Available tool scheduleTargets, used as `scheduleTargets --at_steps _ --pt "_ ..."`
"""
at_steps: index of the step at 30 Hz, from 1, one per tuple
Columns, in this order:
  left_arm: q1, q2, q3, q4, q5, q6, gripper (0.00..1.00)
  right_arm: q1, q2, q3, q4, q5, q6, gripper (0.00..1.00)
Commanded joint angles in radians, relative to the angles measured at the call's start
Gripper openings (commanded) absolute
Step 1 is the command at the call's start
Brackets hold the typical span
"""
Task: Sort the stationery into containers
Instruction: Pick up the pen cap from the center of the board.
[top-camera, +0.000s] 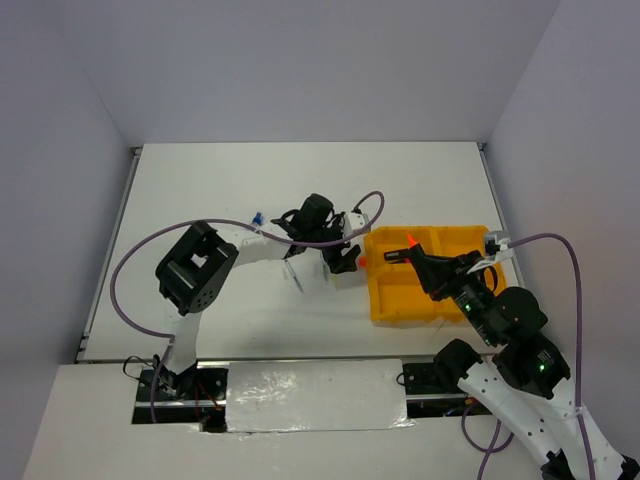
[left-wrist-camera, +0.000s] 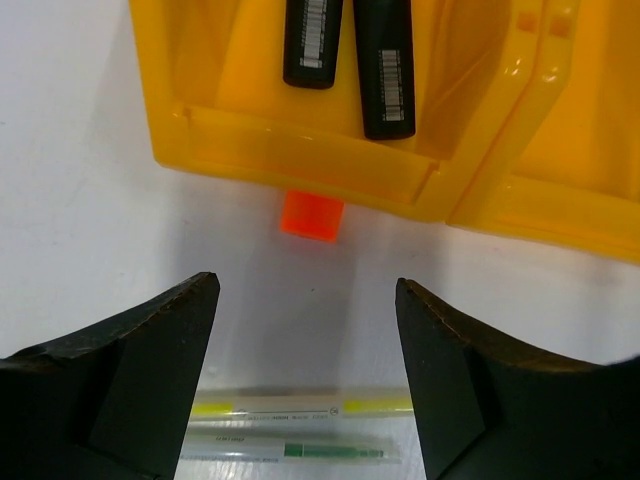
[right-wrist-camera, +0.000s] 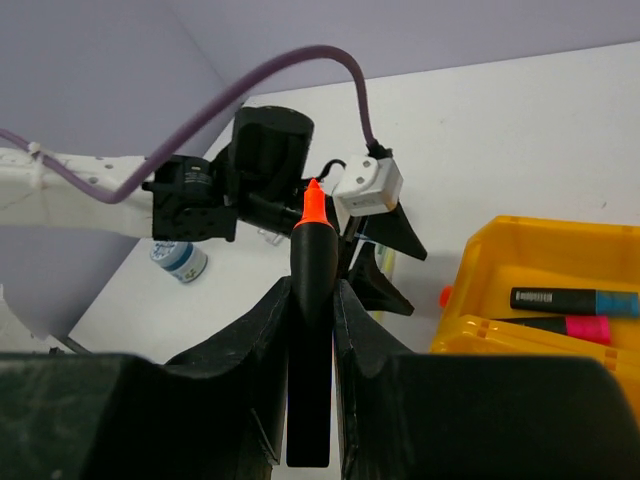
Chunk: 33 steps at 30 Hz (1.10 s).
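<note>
My left gripper stands open just above the table. A tiny orange highlighter cap lies ahead of its fingertips, against the outer wall of the orange-yellow tray. Two thin pens lie side by side between the jaws, near the camera. Two black highlighters rest in the compartment behind the wall. My right gripper is shut on an uncapped black highlighter with an orange tip, held above the tray. From above, the left gripper sits at the tray's left edge beside the cap.
A round blue-white pot stands on the table behind the left arm, also in the top view as the pot. Blue-capped and pink-capped highlighters lie in the tray. The left arm's purple cable loops over the table.
</note>
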Motion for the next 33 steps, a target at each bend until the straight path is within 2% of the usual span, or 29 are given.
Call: scheduleTargets --at_steps 1,7,17,21,27,33 --pt "-0.002 0.045 0.02 0.054 0.062 0.043 0.84 -0.004 -0.015 0.026 0.036 -0.029 -0.039 0.0" --pt "-0.002 0.096 0.038 0.078 0.072 0.033 0.84 -0.004 -0.029 0.03 0.042 -0.048 -0.06 0.0" --pt "-0.014 0.137 0.058 0.087 0.007 0.029 0.84 -0.006 -0.087 0.029 0.04 -0.063 -0.071 0.0" --pt "-0.037 0.149 0.066 0.09 -0.08 0.022 0.83 -0.004 -0.104 0.03 0.037 -0.066 -0.074 0.0" --pt "-0.065 0.165 0.058 0.106 -0.126 0.014 0.82 -0.004 -0.128 0.035 0.02 -0.068 -0.076 0.0" --pt "-0.078 0.173 0.046 0.107 -0.161 0.022 0.74 -0.006 -0.144 0.037 0.019 -0.071 -0.077 0.0"
